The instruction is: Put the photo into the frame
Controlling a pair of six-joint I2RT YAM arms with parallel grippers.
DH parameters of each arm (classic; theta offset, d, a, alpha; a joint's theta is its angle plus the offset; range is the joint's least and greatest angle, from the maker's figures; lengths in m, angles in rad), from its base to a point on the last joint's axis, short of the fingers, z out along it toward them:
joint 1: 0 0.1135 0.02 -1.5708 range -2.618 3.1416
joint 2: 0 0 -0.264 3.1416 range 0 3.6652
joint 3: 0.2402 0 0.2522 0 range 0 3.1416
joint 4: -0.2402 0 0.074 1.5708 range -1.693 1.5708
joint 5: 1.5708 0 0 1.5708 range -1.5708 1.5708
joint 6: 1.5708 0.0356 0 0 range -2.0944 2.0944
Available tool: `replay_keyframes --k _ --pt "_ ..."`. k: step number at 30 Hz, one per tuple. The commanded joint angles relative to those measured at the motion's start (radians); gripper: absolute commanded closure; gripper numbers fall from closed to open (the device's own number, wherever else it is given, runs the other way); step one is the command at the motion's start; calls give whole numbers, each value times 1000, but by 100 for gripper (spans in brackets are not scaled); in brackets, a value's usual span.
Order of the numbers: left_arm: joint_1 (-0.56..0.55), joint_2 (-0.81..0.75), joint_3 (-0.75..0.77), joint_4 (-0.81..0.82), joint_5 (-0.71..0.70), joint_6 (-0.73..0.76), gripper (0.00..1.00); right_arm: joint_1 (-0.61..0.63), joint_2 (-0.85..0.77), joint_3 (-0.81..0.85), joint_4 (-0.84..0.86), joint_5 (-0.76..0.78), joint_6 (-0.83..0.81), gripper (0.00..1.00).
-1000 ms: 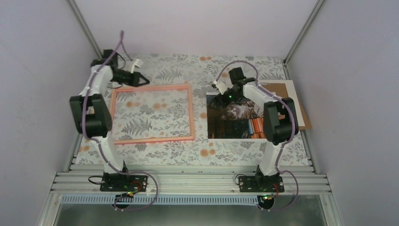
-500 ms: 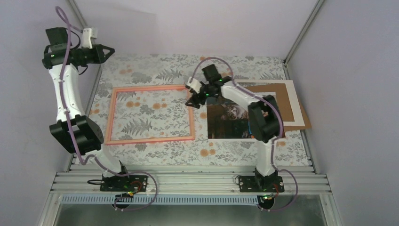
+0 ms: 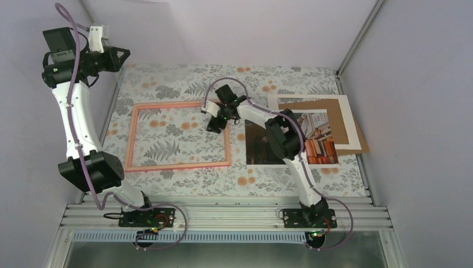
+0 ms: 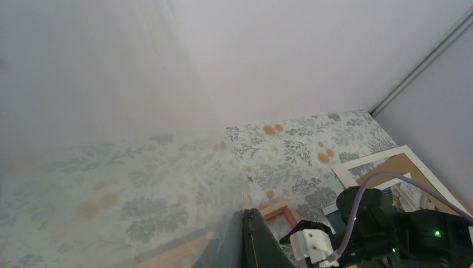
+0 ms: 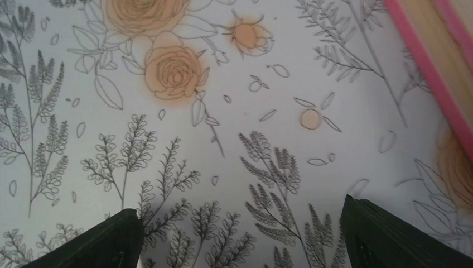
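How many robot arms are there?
2. The left arm is raised near the far-left wall; the right arm reaches over the frame's right side.

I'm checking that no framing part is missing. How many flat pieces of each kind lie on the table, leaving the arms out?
pink frame: 1
photo: 1
white mat: 1
brown board: 1
Total: 4
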Motion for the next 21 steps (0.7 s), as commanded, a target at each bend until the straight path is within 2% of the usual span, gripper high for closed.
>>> replay_keyframes --k 1,7,10,16,21 --pt "0 4 45 27 17 -10 98 -48 -34 -105 8 107 38 12" --pt "-40 41 82 10 85 -2 98 -124 -133 -306 50 132 4 13" --pt "-78 55 82 3 113 6 98 -166 -157 -335 43 97 -11 13" --pt "-202 74 92 27 249 -43 98 -247 -278 -207 -104 -223 48 10" --pt "-336 61 73 94 389 -150 98 -434 -463 -309 -145 -330 129 10"
